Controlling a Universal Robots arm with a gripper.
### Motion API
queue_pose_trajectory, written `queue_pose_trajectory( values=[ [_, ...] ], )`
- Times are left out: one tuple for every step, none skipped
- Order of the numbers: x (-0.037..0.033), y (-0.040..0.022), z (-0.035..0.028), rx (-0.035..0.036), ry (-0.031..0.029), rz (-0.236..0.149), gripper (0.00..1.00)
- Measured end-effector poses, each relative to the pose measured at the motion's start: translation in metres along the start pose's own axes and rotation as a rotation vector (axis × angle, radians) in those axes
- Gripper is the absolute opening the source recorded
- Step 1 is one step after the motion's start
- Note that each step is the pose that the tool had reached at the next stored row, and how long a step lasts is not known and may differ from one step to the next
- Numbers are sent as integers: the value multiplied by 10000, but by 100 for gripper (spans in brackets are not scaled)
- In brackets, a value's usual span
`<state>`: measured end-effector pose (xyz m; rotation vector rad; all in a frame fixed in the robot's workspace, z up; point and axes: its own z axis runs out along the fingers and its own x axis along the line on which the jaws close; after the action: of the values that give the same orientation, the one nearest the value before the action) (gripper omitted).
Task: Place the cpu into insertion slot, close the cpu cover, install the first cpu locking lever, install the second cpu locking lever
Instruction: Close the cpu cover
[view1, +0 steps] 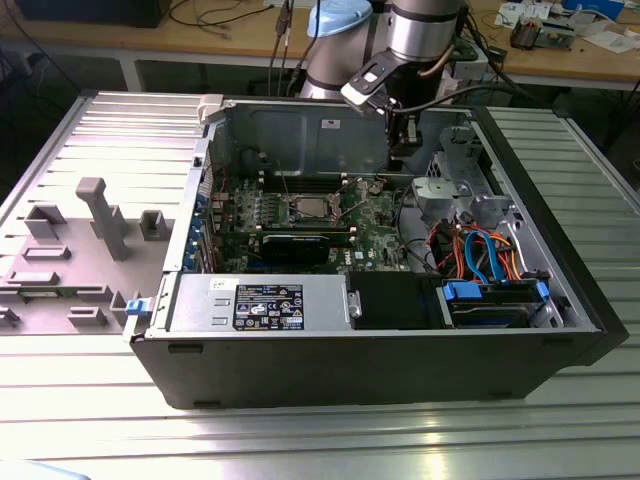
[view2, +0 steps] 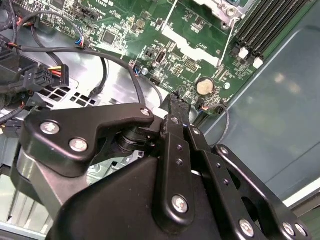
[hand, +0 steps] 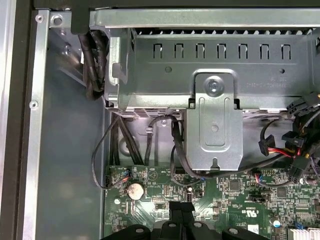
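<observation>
Ribbed metal table (view1: 320, 440) carries an open black computer case (view1: 350, 370), lying on its side. Grey plastic fixtures (view1: 100, 215) stand on the table at the exterior view's left of the case. The arm (view1: 425, 30) comes down into the case from the far side.

Inside the case:
- The power supply (view1: 260, 300) sits along the near wall.
- The grey drive cage (view1: 450, 190) (hand: 215, 50) is at the exterior view's right, with bundled cables beside it.
- The green motherboard (view1: 370, 215) (view2: 150, 30) (hand: 240, 200) lies on the case floor, with the black graphics card (view1: 300, 245) across it.

The gripper (view1: 402, 160) (view2: 176, 102) (hand: 182, 206) hangs over the motherboard edge just beside the drive cage. Its jaws are together, with nothing seen between them.

The insertion slot (view1: 293, 206) is mid-board, off to the exterior view's left of the gripper and apart from it. The cpu (view1: 311, 208) is the dull grey square sitting in that slot. I cannot tell whether the cover lies flat over it.

In the second wrist view, thin wire levers (view2: 227, 37) run out from the socket edge across the board.

A coin cell battery (view2: 203, 86) (hand: 134, 189) sits on the board near the gripper tip, not touching it.
</observation>
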<state>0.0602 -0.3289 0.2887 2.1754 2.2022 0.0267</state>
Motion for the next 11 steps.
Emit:
queue_pose_trajectory(
  values=[
    [0,8,2,0,0,0,11],
    [0,19,4,0,0,0,11],
    [0,32,6,0,0,0,11],
    [0,51,11,0,0,1,11],
    [0,59,12,0,0,1,11],
    [0,67,14,-1,0,0,11],
    [0,77,16,-1,1,1,11],
    [0,84,17,0,1,0,11],
    [-1,93,19,0,0,0,11],
    [-1,101,20,0,-1,0,11],
    [-1,110,22,0,0,0,11]
  ],
)
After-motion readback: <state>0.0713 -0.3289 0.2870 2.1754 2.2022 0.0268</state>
